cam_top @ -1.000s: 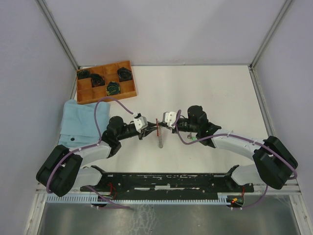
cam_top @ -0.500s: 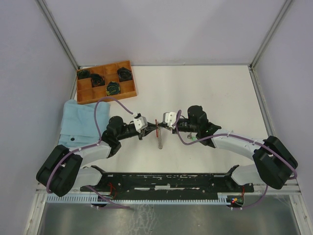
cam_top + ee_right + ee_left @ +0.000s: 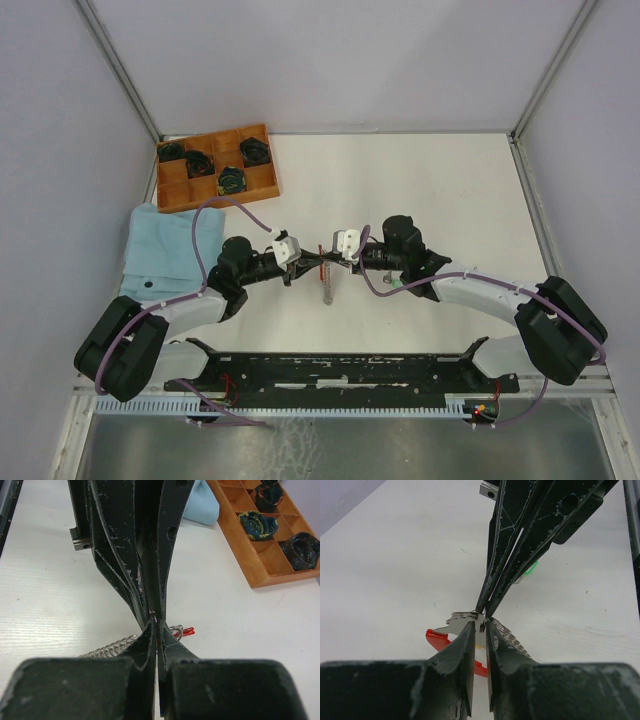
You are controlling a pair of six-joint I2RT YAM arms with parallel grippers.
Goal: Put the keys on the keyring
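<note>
Both grippers meet tip to tip over the table's middle. The keyring (image 3: 461,614) is a small metal ring with a red loop strap (image 3: 437,636) and a silver chain (image 3: 512,638) trailing down. My left gripper (image 3: 479,625) is shut to a thin gap on the flat silver part beside the ring. My right gripper (image 3: 156,618) is shut on the ring from the opposite side, with the chain (image 3: 107,650) to its left. From above, the chain (image 3: 328,288) hangs below the joined tips (image 3: 325,261). One key's green head (image 3: 532,569) lies on the table under the right arm. Other keys are hidden.
A wooden compartment tray (image 3: 262,182) holding dark round coils stands at the back left, also in the right wrist view (image 3: 239,540). A light blue cloth (image 3: 160,245) lies left of the left arm. A black rail (image 3: 340,370) runs along the near edge.
The left jaws have narrowed slightly around the keyring. Both arms have stayed almost in place, and the chain has hardly shifted.
</note>
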